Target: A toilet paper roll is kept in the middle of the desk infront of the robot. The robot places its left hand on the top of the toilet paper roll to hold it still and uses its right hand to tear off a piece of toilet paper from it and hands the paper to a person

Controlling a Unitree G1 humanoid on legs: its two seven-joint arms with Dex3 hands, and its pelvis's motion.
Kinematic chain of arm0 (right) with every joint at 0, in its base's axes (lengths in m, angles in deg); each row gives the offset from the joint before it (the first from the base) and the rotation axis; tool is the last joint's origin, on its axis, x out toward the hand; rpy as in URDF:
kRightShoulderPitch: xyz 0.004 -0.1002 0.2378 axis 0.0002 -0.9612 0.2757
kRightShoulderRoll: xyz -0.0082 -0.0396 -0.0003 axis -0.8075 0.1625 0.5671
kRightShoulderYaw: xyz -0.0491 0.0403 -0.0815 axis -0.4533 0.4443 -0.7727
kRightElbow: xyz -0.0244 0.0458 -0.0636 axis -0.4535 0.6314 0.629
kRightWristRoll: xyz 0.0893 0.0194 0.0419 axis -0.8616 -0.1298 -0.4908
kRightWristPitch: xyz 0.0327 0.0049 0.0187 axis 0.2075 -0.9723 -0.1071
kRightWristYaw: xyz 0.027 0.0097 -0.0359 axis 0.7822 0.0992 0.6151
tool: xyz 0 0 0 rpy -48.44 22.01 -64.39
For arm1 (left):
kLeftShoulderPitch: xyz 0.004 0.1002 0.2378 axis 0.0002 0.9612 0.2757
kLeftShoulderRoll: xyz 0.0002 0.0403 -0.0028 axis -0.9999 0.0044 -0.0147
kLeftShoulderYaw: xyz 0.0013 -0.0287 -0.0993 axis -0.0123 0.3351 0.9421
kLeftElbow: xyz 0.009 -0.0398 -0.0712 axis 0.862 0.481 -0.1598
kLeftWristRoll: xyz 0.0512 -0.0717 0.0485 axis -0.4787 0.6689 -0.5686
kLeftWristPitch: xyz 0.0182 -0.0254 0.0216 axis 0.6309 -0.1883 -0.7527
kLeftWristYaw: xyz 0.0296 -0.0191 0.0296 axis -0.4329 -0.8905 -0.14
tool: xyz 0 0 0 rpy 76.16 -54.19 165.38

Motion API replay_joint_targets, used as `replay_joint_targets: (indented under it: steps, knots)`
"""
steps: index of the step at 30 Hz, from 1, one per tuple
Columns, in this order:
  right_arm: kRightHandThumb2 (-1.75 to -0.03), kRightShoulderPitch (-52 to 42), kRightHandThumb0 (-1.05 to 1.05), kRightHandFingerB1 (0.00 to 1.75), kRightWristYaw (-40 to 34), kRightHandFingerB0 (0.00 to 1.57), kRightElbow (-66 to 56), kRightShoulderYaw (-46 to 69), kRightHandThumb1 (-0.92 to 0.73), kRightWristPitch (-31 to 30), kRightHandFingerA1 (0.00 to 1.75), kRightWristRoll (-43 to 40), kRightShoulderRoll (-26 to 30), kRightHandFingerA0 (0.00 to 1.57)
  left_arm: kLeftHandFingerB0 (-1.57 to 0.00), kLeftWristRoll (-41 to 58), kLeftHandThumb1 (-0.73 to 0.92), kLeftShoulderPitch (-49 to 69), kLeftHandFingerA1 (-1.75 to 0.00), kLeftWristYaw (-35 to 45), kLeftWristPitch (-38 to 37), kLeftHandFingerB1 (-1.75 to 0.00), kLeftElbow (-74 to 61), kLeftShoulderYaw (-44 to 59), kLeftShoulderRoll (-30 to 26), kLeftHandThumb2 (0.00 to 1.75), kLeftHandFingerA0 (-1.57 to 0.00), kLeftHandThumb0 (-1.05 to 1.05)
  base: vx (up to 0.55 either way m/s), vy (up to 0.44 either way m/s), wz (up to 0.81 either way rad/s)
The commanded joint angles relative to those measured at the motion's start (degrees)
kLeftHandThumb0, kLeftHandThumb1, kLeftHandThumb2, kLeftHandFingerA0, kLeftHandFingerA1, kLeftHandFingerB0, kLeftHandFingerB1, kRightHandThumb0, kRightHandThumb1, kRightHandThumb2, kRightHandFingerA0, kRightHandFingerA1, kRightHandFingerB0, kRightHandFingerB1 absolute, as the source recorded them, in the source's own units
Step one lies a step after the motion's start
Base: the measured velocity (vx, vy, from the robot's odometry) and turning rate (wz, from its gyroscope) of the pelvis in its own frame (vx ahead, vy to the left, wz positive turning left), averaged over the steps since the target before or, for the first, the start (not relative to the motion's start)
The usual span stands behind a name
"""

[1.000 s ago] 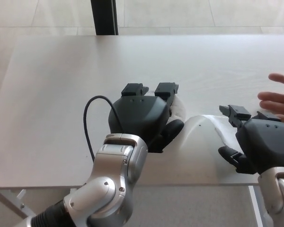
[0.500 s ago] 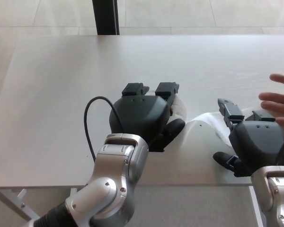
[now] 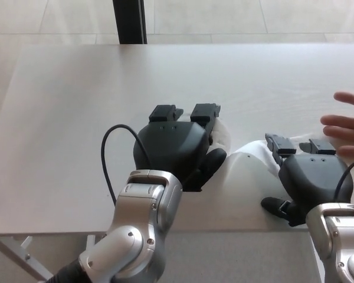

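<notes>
While the pale grey wood-grain desk stands on a light tiled floor with a dark post behind it, the robot's black left hand lies on the white toilet paper roll at mid-desk, its fingers curled over it. A white paper strip arches rightward to the black right hand, whose fingers are spread open, not yet gripping it. A person's open hand waits at the right edge.

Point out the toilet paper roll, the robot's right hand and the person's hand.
toilet paper roll (image 3: 225,137): head view, white edge showing beside the left hand.
right hand (image 3: 310,177): head view, middle of its black back.
person's hand (image 3: 348,127): head view, on the fingers at the right edge.
</notes>
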Motion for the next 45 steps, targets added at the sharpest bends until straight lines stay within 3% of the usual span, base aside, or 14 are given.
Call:
replay_joint_targets:
  steps: [1, 3, 4, 5, 7, 8, 10, 12, 18, 20, 26, 33, 38, 45]
  knots:
    - [-0.64, 0.2, -0.38, 0.35, -9.4, 0.25, 4.2, 3.1, -0.74, 5.7, 1.48, -2.5, -0.2, 0.65, 0.0, -0.8, 0.55, 2.6, -0.54, 3.8, 0.5, -0.5, 1.8, -0.1, -0.5, 1.15, -0.05, -0.34, 0.0, 0.0, 0.0]
    - [-0.65, 0.2, -0.29, 0.39, -16.1, 0.4, 6.7, 5.3, -0.76, 8.7, 1.67, -3.9, -1.0, 0.84, 0.0, -1.1, 0.57, 2.9, -0.54, 4.4, 0.4, -0.5, 1.7, -0.5, -0.6, 1.16, -0.05, -0.34, 0.0, 0.0, 0.0]
    - [-0.96, 0.1, -0.32, 0.54, -16.5, 0.36, 6.9, 5.6, -0.71, 9.0, 1.38, -4.1, -1.1, 1.07, 0.0, -1.2, 0.57, 2.9, -0.54, 4.4, 0.3, -0.5, 1.7, -0.5, -0.5, 1.16, -0.05, -0.34, 0.0, 0.0, 0.0]
    - [-0.65, 0.7, -0.23, 0.4, -18.6, 0.46, 8.4, 6.4, -0.83, 10.3, 1.74, -4.7, -1.5, 0.85, 0.0, -1.1, 0.57, 3.1, -0.54, 4.5, 0.3, -0.5, 1.7, -0.4, -0.4, 1.16, -0.05, -0.34, 0.0, 0.0, 0.0]
    - [-0.68, 1.9, -0.21, 0.45, -21.8, 0.61, 10.6, 7.4, -0.87, 11.5, 1.75, -4.7, -1.9, 0.86, 0.0, -1.0, 0.59, 3.2, -0.54, 4.7, 0.2, -0.49, 1.6, -0.3, -0.3, 1.16, -0.05, -0.33, 0.0, 0.0, 0.0]
    - [-0.69, 3.1, -0.19, 0.55, -25.2, 0.78, 11.9, 7.3, -0.79, 12.2, 1.75, -3.7, -2.1, 0.84, -0.16, -1.0, 0.92, 3.5, -0.54, 4.1, -0.2, -0.32, 1.8, -0.2, -0.4, 0.74, -0.16, -0.73, 0.0, 0.0, 0.0]
    - [-0.73, 4.1, -0.16, 0.71, -25.8, 0.91, 12.1, 7.4, -0.69, 13.8, 1.58, -3.7, -1.8, 0.76, -0.16, -1.0, 0.92, 3.7, -0.56, 3.4, -0.6, -0.33, 2.0, -0.2, -0.3, 0.77, -0.17, -0.73, 0.0, 0.0, 0.0]
    - [-0.82, 4.0, -0.14, 0.84, -25.0, 0.89, 11.0, 7.5, -0.63, 14.1, 1.43, -3.7, -1.6, 0.77, -0.15, -0.6, 0.92, 3.9, -0.55, 3.6, -0.7, -0.33, 2.0, -0.1, 0.0, 0.8, -0.15, -0.73, 0.0, 0.0, 0.0]
    - [-0.9, 4.8, -0.13, 1.28, -33.9, 0.88, 14.5, 8.0, -0.61, 21.2, 1.57, -5.0, -2.4, 0.87, -0.17, -0.6, 0.92, 4.4, -0.54, 3.4, -1.2, -0.34, 2.2, -0.3, 0.0, 0.81, -0.16, -0.72, 0.0, 0.0, 0.0]
    - [-0.9, 5.0, -0.13, 1.73, -35.3, 0.68, 15.3, 8.2, -0.64, 23.4, 1.75, -5.7, -2.5, 0.78, -0.17, -0.6, 0.92, 4.4, -0.54, 3.2, -1.2, -0.33, 2.5, -0.2, 0.3, 0.81, -0.17, -0.73, 0.0, 0.0, 0.0]
    - [-1.02, 3.5, -0.14, 1.75, -35.3, 0.65, 14.1, 11.9, -0.66, 28.9, 1.75, -12.4, -5.8, 0.79, -0.19, -0.6, 0.92, 5.2, -0.54, 2.2, -1.7, -0.34, 2.7, -0.4, 0.3, 0.79, -0.18, -0.72, 0.0, 0.0, 0.0]
    - [-1.23, 3.7, -0.17, 1.64, -26.9, 0.72, 4.6, 26.6, -0.54, 30.9, 1.75, -34.8, -20.8, 0.86, -0.19, -1.0, 0.92, 5.4, -0.54, 4.6, -0.6, -0.32, 4.1, -1.0, -0.6, 0.71, -0.14, -0.64, 0.0, 0.0, 0.0]
    - [-1.41, 8.0, -0.11, 1.55, -26.2, 0.85, -2.9, 35.0, -0.44, 26.4, 1.75, -46.9, -30.6, 1.01, -0.19, -1.5, 0.92, 5.4, -0.56, 5.4, -0.2, -0.34, 5.6, -1.8, -1.0, 0.72, -0.17, -0.61, 0.0, 0.0, 0.0]
    - [-1.57, 9.8, -0.14, 1.64, -22.6, 0.85, -8.5, 38.9, -0.31, 21.1, 1.75, -53.3, -35.0, 1.1, -0.17, -2.5, 0.92, 5.1, -0.58, 6.6, 0.0, -0.34, 5.7, -2.6, -1.7, 0.74, -0.16, -0.63, 0.0, 0.0, 0.0]
